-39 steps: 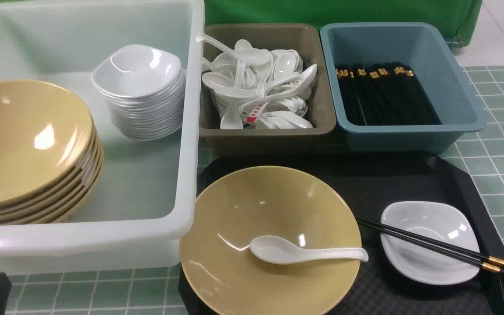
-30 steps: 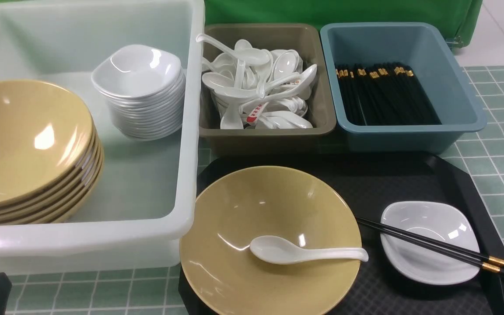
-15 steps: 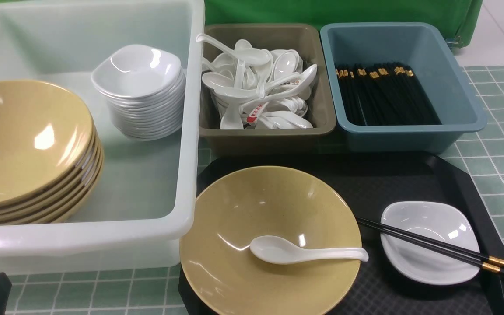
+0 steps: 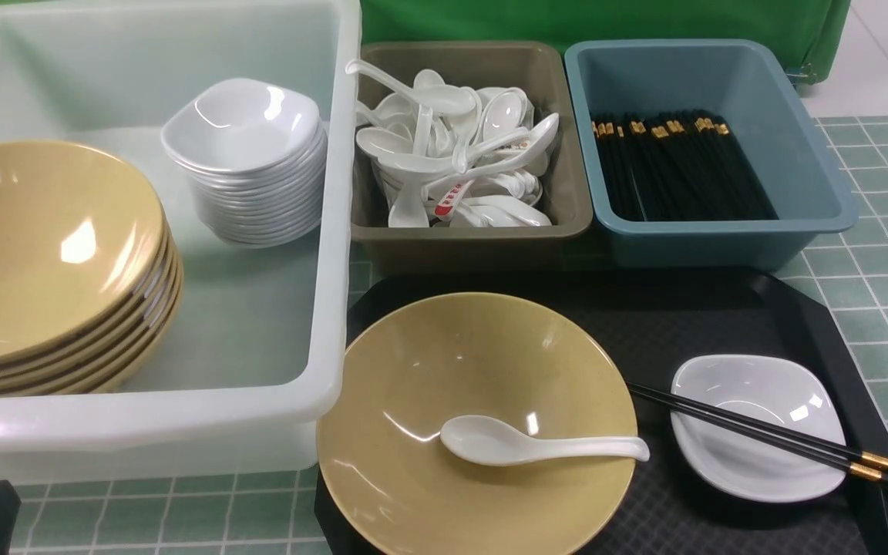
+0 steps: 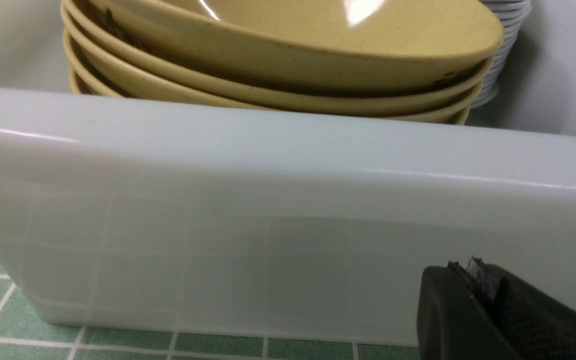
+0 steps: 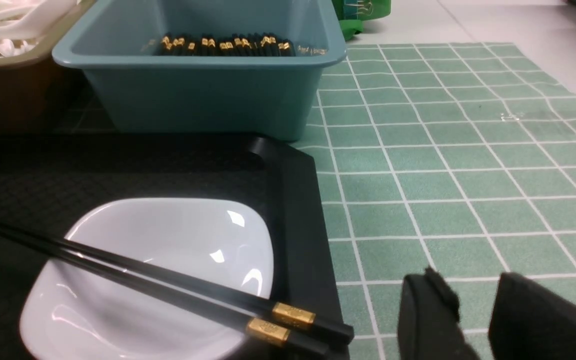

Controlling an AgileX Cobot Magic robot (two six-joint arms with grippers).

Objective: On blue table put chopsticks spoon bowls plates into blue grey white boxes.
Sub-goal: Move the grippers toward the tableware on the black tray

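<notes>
On the black tray, a yellow bowl (image 4: 475, 424) holds a plain white spoon (image 4: 536, 445). To its right, black chopsticks (image 4: 768, 433) lie across a white plate (image 4: 756, 462). The white tub (image 4: 328, 231) holds stacked yellow bowls (image 4: 51, 254) and stacked white plates (image 4: 247, 162). The grey box (image 4: 475, 235) holds spoons. The blue box (image 4: 721, 239) holds chopsticks. My left gripper (image 5: 468, 270) is shut and empty, low beside the tub's near wall (image 5: 268, 200). My right gripper (image 6: 473, 290) is open and empty above the blue table (image 6: 443, 150), right of the plate (image 6: 168, 240) and chopsticks (image 6: 293, 315).
The black tray (image 4: 798, 308) has a raised rim (image 6: 293, 200) between my right gripper and the plate. Tiled table (image 4: 876, 270) extends to the right of the tray and blue box (image 6: 203, 95). A green cloth hangs behind the boxes.
</notes>
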